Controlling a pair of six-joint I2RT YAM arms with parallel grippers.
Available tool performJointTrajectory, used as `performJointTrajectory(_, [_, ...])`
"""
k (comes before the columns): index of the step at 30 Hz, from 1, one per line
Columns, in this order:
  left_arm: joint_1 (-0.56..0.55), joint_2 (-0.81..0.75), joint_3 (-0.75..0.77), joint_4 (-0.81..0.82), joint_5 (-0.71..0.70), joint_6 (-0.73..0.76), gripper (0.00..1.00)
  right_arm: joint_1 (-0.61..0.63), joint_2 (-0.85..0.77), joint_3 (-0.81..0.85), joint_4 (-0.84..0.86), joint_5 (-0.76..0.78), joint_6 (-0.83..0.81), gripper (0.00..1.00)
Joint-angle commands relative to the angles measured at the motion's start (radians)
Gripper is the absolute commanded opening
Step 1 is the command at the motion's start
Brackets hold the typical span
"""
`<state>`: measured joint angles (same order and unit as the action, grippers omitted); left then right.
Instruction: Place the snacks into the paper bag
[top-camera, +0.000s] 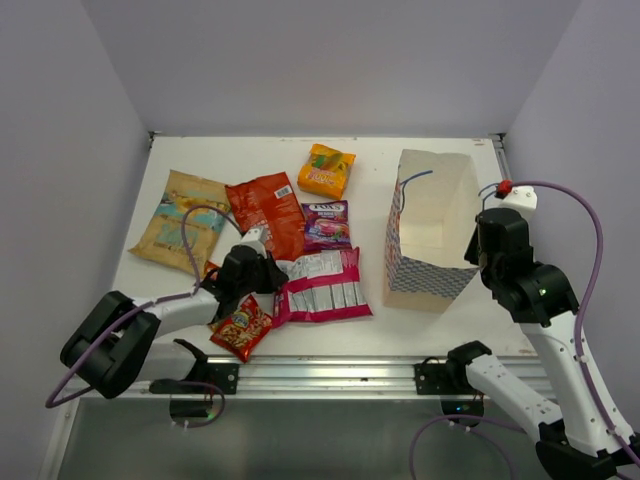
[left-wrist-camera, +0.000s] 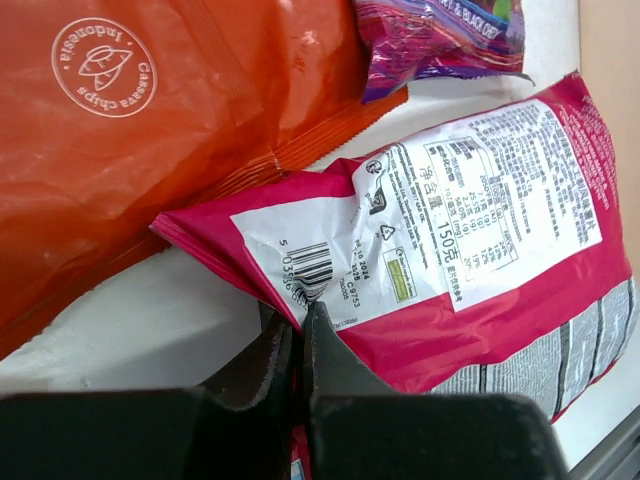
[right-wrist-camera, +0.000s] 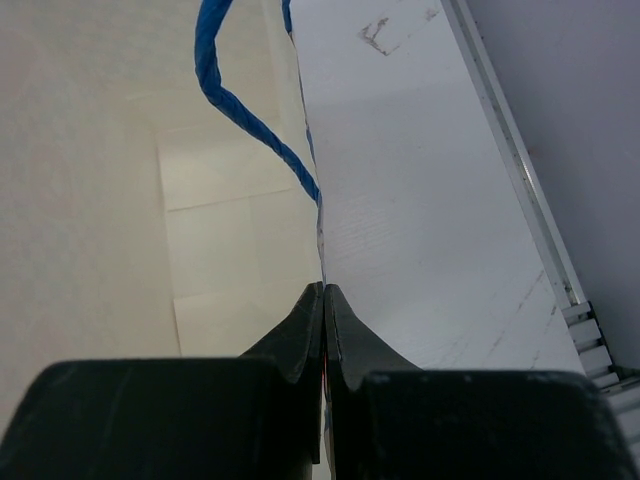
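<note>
Pink crinkly multipack (left-wrist-camera: 480, 230) pinched in left claw (left-wrist-camera: 298, 315), right claw (right-wrist-camera: 324, 292) clamping paper bag (right-wrist-camera: 120, 200) wall

Laid out on a white table (top-camera: 250, 155): tan packet (top-camera: 180, 222) at far left, big red packet (top-camera: 265, 210) just beside it, orange packet (top-camera: 326, 170) farther back, purple packet (top-camera: 326, 224) against the red one's right edge. Nearer the front, pink multipack (top-camera: 325, 290), printed back up, just before the red and purple ones; small red packet (top-camera: 241, 328) by its left corner. Upright at right, apart from the packets, checked paper bag (top-camera: 425, 250), mouth open.
</note>
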<state>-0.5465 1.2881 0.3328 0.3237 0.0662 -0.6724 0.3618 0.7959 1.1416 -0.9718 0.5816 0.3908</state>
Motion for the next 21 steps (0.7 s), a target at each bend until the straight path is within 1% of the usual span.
performJointTrajectory(1, [-0.032, 0.013, 0.029, -0.003, -0.031, 0.008, 0.0, 0.003, -0.006, -0.006, 0.03, -0.005, -0.007, 0.0])
performJointTrajectory(4, [-0.056, -0.039, 0.074, -0.061, -0.058, 0.023, 0.0, 0.002, -0.004, -0.009, 0.031, -0.009, -0.009, 0.0])
performJointTrajectory(6, [-0.09, -0.102, 0.152, -0.133, -0.062, 0.046, 0.0, 0.002, -0.003, -0.006, 0.03, -0.011, -0.009, 0.0])
performJointTrajectory(7, [-0.108, -0.142, 0.237, -0.167, -0.098, 0.053, 0.0, 0.002, -0.003, -0.006, 0.03, -0.012, -0.009, 0.0])
performJointTrajectory(8, [-0.125, -0.159, 0.288, -0.233, -0.127, 0.072, 0.0, 0.002, -0.003, -0.006, 0.031, -0.011, -0.009, 0.0])
performJointTrajectory(10, [-0.191, -0.179, 0.4, -0.293, -0.161, 0.092, 0.0, 0.002, -0.006, -0.008, 0.031, -0.012, -0.007, 0.0])
performJointTrajectory(11, [-0.217, -0.184, 0.52, -0.345, -0.199, 0.1, 0.0, 0.002, -0.003, -0.008, 0.031, -0.014, -0.01, 0.0])
performJointTrajectory(12, [-0.268, -0.179, 0.581, -0.371, -0.212, 0.118, 0.0, 0.002, -0.004, -0.008, 0.031, -0.012, -0.01, 0.0])
performJointTrajectory(13, [-0.292, -0.171, 0.642, -0.388, -0.226, 0.125, 0.0, 0.002, -0.004, -0.008, 0.031, -0.014, -0.01, 0.0])
performJointTrajectory(14, [-0.315, -0.142, 0.761, -0.414, -0.238, 0.137, 0.0, 0.002, -0.004, -0.009, 0.031, -0.017, -0.01, 0.0])
performJointTrajectory(15, [-0.357, -0.124, 0.82, -0.423, -0.24, 0.146, 0.0, 0.002, -0.004, -0.009, 0.031, -0.017, -0.01, 0.0])
performJointTrajectory(16, [-0.378, -0.083, 0.93, -0.431, -0.246, 0.155, 0.0, 0.002, -0.006, -0.009, 0.031, -0.017, -0.01, 0.0])
performJointTrajectory(17, [-0.4, -0.06, 0.984, -0.445, -0.268, 0.181, 0.0, 0.002, -0.006, -0.009, 0.031, -0.017, -0.01, 0.0])
performJointTrajectory(18, [-0.447, -0.032, 1.04, -0.452, -0.279, 0.197, 0.0, 0.002, -0.006, -0.009, 0.033, -0.019, -0.012, 0.0])
performJointTrajectory(19, [-0.47, 0.029, 1.145, -0.462, -0.295, 0.212, 0.0, 0.002, -0.007, -0.011, 0.033, -0.02, -0.012, 0.0])
performJointTrajectory(21, [-0.528, 0.097, 1.262, -0.505, -0.339, 0.261, 0.0, 0.002, -0.007, -0.011, 0.035, -0.023, -0.013, 0.0])
